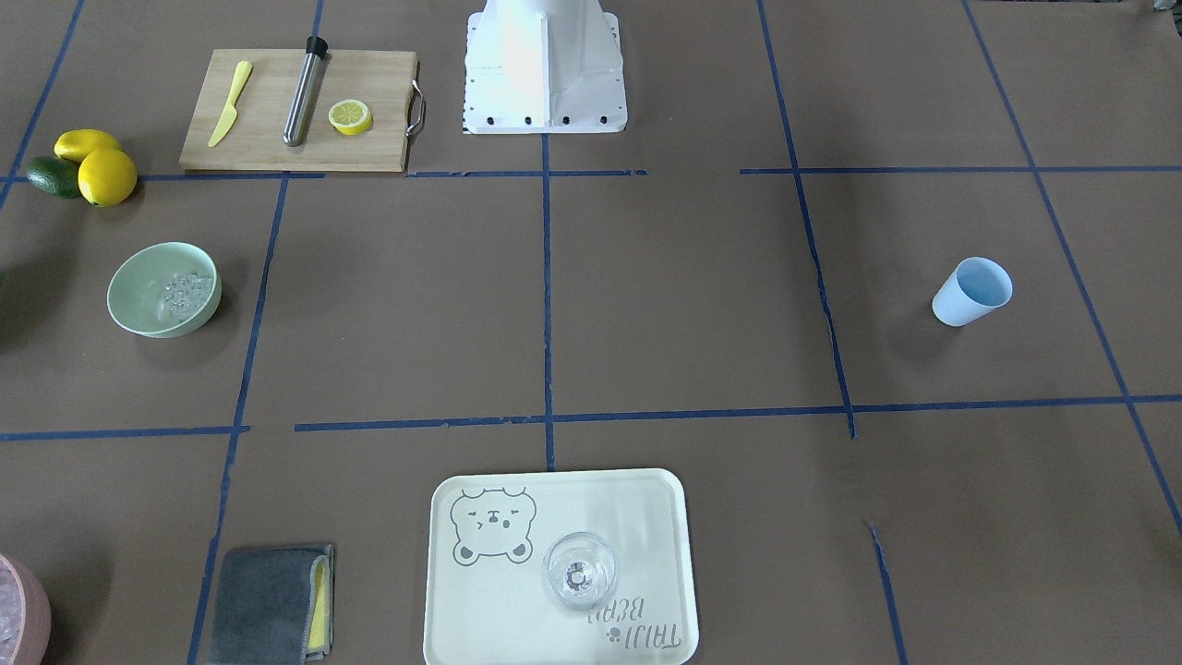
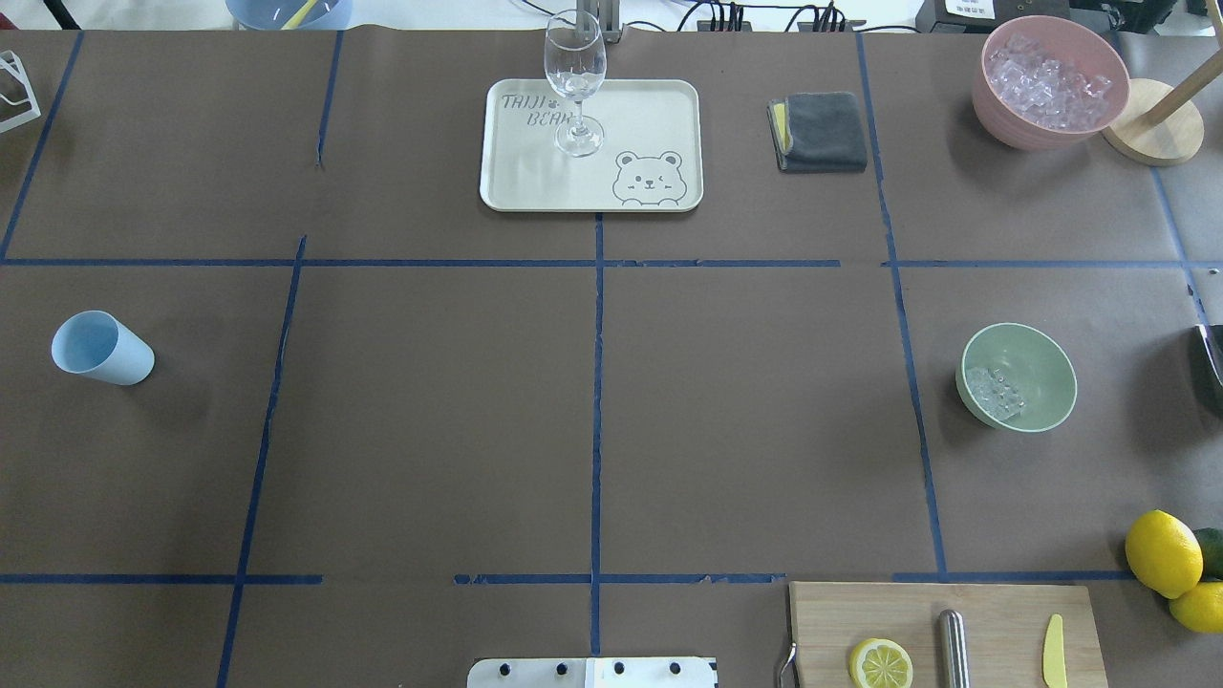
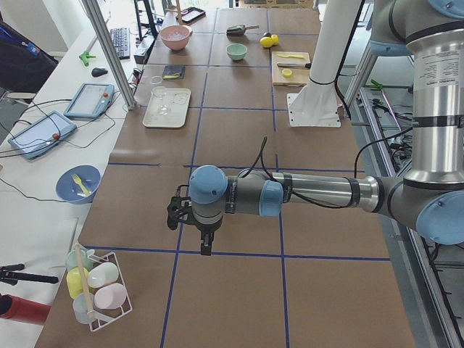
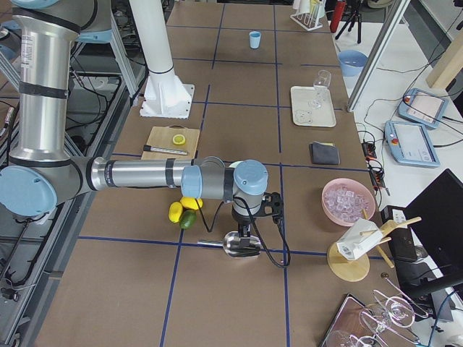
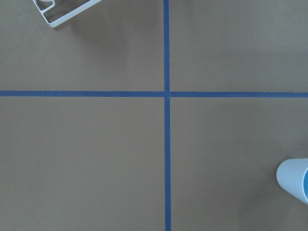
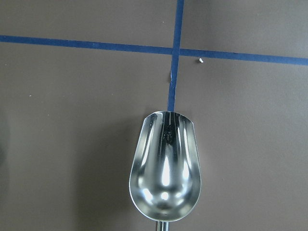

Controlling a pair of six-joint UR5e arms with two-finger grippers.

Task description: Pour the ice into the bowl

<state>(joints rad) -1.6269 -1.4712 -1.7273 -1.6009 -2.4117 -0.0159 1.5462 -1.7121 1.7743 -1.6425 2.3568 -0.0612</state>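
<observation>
The mint-green bowl (image 1: 138,286) stands on the table on my right side, and it also shows in the overhead view (image 2: 1040,368). A small heap of clear ice (image 1: 186,291) lies inside it (image 2: 994,392). The light blue cup (image 2: 100,349) stands empty on my left side (image 1: 971,291). Its rim shows in the left wrist view (image 5: 293,180). My left gripper (image 3: 206,248) hangs over the table's left end. My right gripper (image 4: 246,233) hangs well above an empty metal scoop (image 6: 166,166) lying on the table. I cannot tell whether either gripper is open or shut.
A pink container of ice (image 2: 1051,81) stands at the far right. A tray (image 2: 650,105) carries a wine glass (image 2: 575,81), beside a grey cloth (image 2: 822,129). A cutting board (image 1: 268,139) holds a knife, a metal rod and a lemon half. Lemons (image 1: 103,171) lie beside it.
</observation>
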